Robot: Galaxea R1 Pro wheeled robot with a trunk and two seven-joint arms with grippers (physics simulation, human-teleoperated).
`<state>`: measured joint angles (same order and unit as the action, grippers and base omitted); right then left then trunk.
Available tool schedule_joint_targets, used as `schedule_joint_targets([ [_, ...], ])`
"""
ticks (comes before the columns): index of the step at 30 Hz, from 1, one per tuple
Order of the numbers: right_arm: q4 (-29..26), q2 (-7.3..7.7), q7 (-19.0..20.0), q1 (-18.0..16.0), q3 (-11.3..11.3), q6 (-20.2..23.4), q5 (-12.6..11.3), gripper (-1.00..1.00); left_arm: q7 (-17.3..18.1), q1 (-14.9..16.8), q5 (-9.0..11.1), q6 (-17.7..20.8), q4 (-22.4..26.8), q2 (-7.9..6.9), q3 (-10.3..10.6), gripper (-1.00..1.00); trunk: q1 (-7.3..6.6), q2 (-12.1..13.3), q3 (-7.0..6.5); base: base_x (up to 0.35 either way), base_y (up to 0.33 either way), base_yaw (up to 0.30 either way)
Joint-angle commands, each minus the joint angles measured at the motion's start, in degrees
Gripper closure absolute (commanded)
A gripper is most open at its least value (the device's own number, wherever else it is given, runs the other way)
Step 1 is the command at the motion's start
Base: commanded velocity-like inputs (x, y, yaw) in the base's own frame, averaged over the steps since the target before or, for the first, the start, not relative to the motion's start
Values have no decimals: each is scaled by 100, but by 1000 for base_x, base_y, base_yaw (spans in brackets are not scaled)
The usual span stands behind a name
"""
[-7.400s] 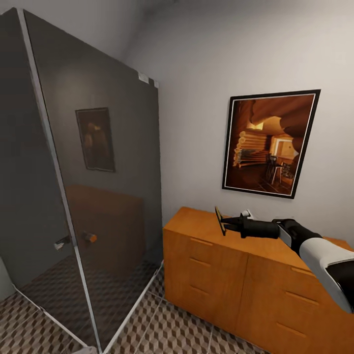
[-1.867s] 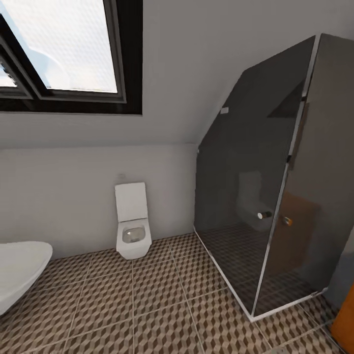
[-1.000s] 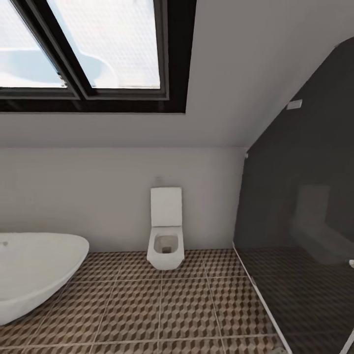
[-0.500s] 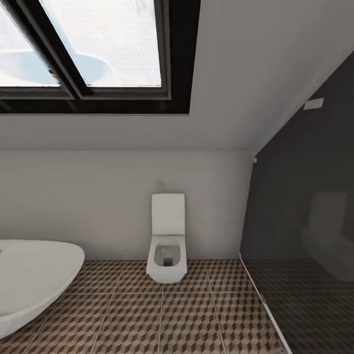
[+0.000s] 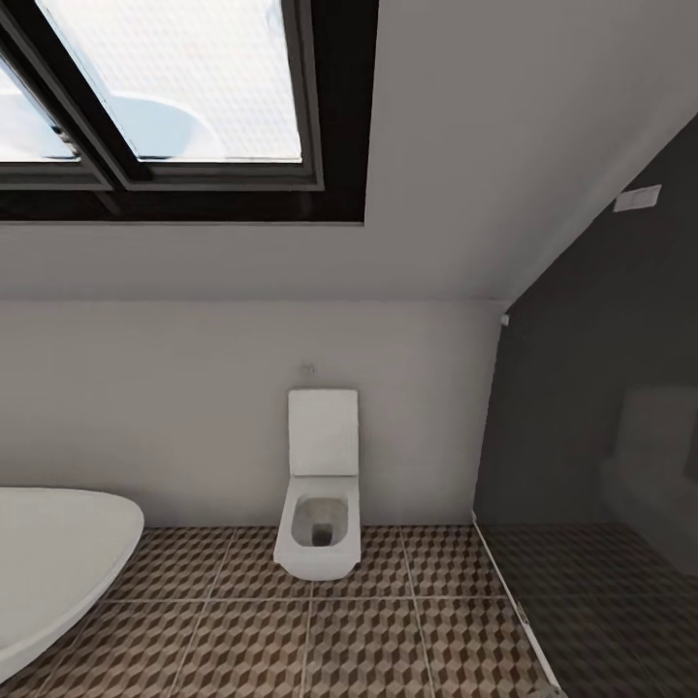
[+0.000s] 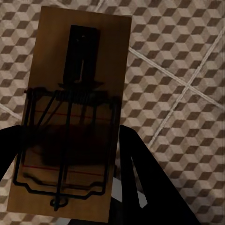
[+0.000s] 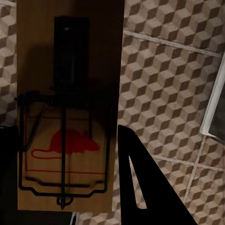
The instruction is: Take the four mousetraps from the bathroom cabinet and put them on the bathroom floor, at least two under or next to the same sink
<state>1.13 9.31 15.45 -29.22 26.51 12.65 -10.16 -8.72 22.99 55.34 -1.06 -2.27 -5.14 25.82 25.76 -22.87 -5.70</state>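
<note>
A tan wooden mousetrap (image 6: 75,70) with a dark wire bar is clamped between the dark fingers (image 6: 145,183) of my left gripper (image 6: 65,136), which is shut on it. My right gripper (image 7: 63,136) is shut on a second mousetrap (image 7: 70,61), which has a red mouse print. Both traps hang above the cube-patterned bathroom floor (image 6: 178,56), seen under the right gripper (image 7: 164,84) and ahead of me (image 5: 368,640). The cabinet and the sink are out of view.
A white toilet (image 5: 320,504) stands against the far wall under a sloped ceiling with a black-framed window (image 5: 174,87). The rounded white bathtub (image 5: 48,572) fills the left foreground. The dark glass shower (image 5: 601,436) closes off the right, its white frame edge (image 7: 213,103) near my right gripper.
The camera has swung from the cabinet and shower round to the toilet wall. In the last half second the toilet and tub slid slightly left in the picture.
</note>
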Motion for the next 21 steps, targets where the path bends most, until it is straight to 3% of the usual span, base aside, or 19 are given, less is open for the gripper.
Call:
schedule_joint_targets([
  [1, 8, 0, 28, -4, 52, 19, -83, 100, -7, 4, 21, -9, -10, 3, 45, 100, 3, -4, 2, 46, -17, 0],
  [14, 10, 0, 28, -4, 56, 12, -75, 100, -7, 4, 41, -25, -10, -11, 45, 100, 3, -4, 2, 17, 3, 0],
  [21, 10, -6, 28, -4, 56, 5, -74, 100, -7, 5, 44, -26, -10, -21, 45, 100, 3, -4, 2, 212, 170, 0],
])
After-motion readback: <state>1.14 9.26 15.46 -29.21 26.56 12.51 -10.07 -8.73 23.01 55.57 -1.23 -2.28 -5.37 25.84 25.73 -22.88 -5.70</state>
